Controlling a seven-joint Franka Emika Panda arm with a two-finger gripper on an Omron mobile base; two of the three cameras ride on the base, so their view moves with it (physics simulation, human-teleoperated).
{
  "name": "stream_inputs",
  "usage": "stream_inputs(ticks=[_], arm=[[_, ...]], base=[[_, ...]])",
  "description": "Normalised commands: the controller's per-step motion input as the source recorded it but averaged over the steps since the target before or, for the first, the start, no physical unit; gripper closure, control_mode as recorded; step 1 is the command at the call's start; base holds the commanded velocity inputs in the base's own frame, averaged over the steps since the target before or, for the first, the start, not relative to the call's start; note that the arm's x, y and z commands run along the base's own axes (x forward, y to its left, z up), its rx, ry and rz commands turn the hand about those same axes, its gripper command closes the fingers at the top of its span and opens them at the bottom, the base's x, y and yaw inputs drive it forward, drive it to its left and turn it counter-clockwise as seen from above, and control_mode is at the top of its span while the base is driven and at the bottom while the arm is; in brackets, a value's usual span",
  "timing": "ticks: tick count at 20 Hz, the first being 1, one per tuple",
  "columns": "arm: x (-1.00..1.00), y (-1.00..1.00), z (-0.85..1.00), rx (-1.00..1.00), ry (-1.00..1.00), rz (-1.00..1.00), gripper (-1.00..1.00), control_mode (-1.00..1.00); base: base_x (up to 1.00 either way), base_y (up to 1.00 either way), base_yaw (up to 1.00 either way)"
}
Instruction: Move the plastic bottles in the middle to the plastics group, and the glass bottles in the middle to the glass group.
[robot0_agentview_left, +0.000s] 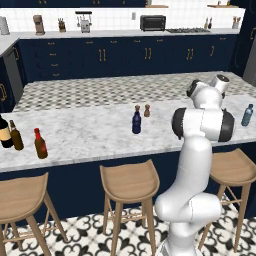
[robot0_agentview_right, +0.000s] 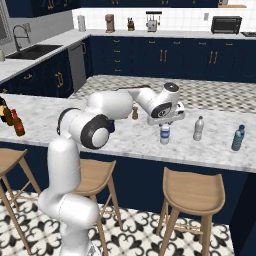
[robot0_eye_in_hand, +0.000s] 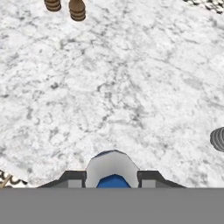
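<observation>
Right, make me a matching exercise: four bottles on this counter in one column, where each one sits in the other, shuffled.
Bottles:
1. clear water bottle
2. dark navy bottle
3. red-capped brown bottle
4. teal-blue bottle

Places:
A. beside the greyish clear bottle
B. next to the amber bottle and the wine bottle
C. between the fingers of the claw
D. just in front of the two small brown shakers

Pairs: 1-C, 2-D, 3-B, 4-A
</observation>
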Motion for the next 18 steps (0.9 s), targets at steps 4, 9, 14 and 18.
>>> stream_inputs(ticks=[4, 9, 14, 18], arm=[[0.06, -0.59, 0.16, 0.00, 0.00, 0.00, 1.00, -1.00], [0.12, -0.64, -0.03, 0.03, 0.00, 0.00, 1.00, -1.00], [0.27, -0.43, -0.03, 0.00, 0.01, 0.00, 1.00, -1.00], [0.38, -0.18, 0.00, 0.00, 0.03, 0.00, 1.00, -1.00]], base=[[0.00, 0.00, 0.00], [0.00, 0.00, 0.00], [0.00, 0.00, 0.00], [0.00, 0.00, 0.00]])
